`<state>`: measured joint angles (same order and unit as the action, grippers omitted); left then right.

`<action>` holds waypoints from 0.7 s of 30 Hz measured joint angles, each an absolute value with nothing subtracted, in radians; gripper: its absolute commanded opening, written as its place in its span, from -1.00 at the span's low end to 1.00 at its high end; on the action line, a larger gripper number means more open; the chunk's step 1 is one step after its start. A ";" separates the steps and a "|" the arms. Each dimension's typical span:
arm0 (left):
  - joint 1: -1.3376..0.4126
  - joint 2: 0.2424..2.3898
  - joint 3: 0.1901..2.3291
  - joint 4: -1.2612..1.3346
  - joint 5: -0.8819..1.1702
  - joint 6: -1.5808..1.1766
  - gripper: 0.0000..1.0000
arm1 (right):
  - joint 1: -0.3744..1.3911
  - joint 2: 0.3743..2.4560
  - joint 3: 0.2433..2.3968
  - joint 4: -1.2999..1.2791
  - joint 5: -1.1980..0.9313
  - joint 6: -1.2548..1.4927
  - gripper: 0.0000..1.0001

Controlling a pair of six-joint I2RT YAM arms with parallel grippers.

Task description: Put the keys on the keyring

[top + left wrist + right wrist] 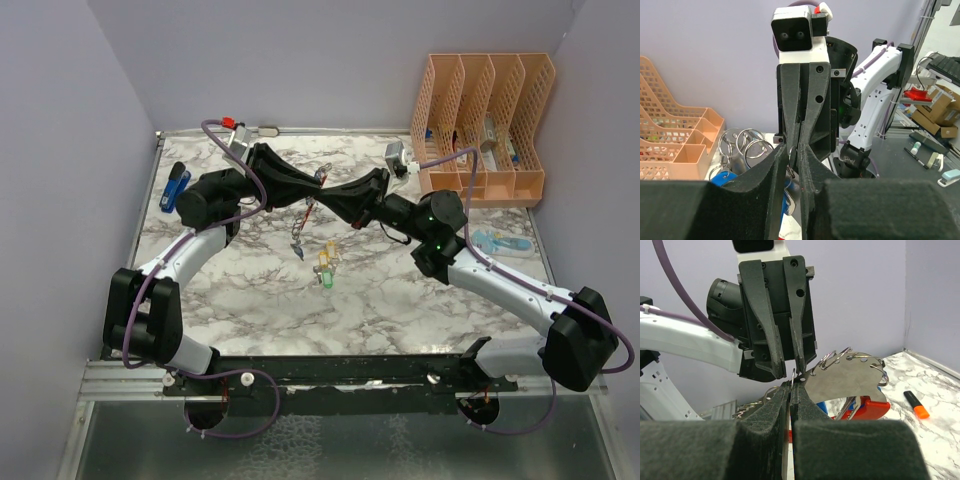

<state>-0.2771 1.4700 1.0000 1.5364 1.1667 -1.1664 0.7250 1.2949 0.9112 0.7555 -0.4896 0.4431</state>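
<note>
Keyring (840,377): a flat plate of polished silver metal with a rounded outline and small holes along its rim. A red plastic part sits under it, and a blue piece beside that is too covered for you to identify. It is held over the middle of the marbled table (400,290), between the two grippers, which meet tip to tip. Thin wire split rings (747,142) hang from it. You can count at least three loops in the left wrist view; the rest overlap. The matte black fingers of the right gripper (791,385) are pressed together on the plate's edge. The left gripper (793,148) leaves only a narrow slit with a fine wire loop in it, and you cannot tell whether it clamps that loop. Keys (325,268): small, lying on the table nearer than the grippers. You can make out two yellow head covers and one green. A dark piece (298,243) just to their left is too small to read. One orange marker (915,405) lies to the left. One blue stapler (175,186) sits far left. One peach lattice plastic organiser (485,120) stands far right, with four slots.
</note>
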 measured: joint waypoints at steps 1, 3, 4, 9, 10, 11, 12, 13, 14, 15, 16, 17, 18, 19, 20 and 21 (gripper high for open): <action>-0.277 1.470 0.998 1.536 1.166 -1.165 -0.67 | 0.725 1.295 0.911 0.755 -0.490 0.444 -0.97; -0.277 1.473 0.997 1.537 1.162 -1.163 -0.70 | 0.725 1.295 0.911 0.755 -0.490 0.448 -0.97; -0.277 1.475 0.997 1.537 1.161 -1.163 -0.73 | 0.725 1.295 0.911 0.755 -0.490 0.449 -0.97; -0.277 1.477 0.989 1.537 1.156 -1.152 -0.96 | 0.725 1.295 0.907 0.755 -0.490 0.455 -0.97; -0.278 1.477 0.986 1.537 1.155 -1.150 -0.99 | 0.725 1.295 0.906 0.755 -0.490 0.457 -0.97; -0.277 1.477 0.984 1.537 1.155 -1.147 -1.00 | 0.725 1.295 0.905 0.755 -0.490 0.459 -0.97; -0.277 1.478 0.982 1.537 1.154 -1.146 -1.00 | 0.725 1.296 0.904 0.755 -0.490 0.459 -0.97; -0.277 1.478 0.980 1.537 1.154 -1.145 -1.00 | 0.724 1.296 0.902 0.755 -0.490 0.460 -0.97; -0.277 1.478 0.979 1.537 1.154 -1.145 -1.00 | 0.724 1.296 0.901 0.755 -0.490 0.461 -0.97; -0.277 1.478 0.979 1.537 1.154 -1.145 -1.00 | 0.724 1.296 0.900 0.755 -0.489 0.462 -0.97; -0.278 1.478 0.979 1.537 1.154 -1.145 -1.00 | 0.724 1.296 0.899 0.756 -0.489 0.463 -0.97; -0.278 1.478 0.979 1.537 1.154 -1.145 -1.00 | 0.724 1.296 0.898 0.757 -0.488 0.464 -0.97; -0.279 1.478 0.979 1.537 1.154 -1.145 -1.00 | 0.724 1.296 0.897 0.757 -0.488 0.466 -0.97; -0.279 1.478 0.978 1.537 1.154 -1.145 -1.00 | 0.724 1.296 0.896 0.760 -0.488 0.467 -0.97; -0.279 1.478 0.976 1.537 1.154 -1.144 -1.00 | 0.724 1.296 0.894 0.761 -0.488 0.467 -0.97; -0.280 1.476 0.972 1.537 1.152 -1.143 -1.00 | 0.724 1.296 0.893 0.762 -0.488 0.467 -0.97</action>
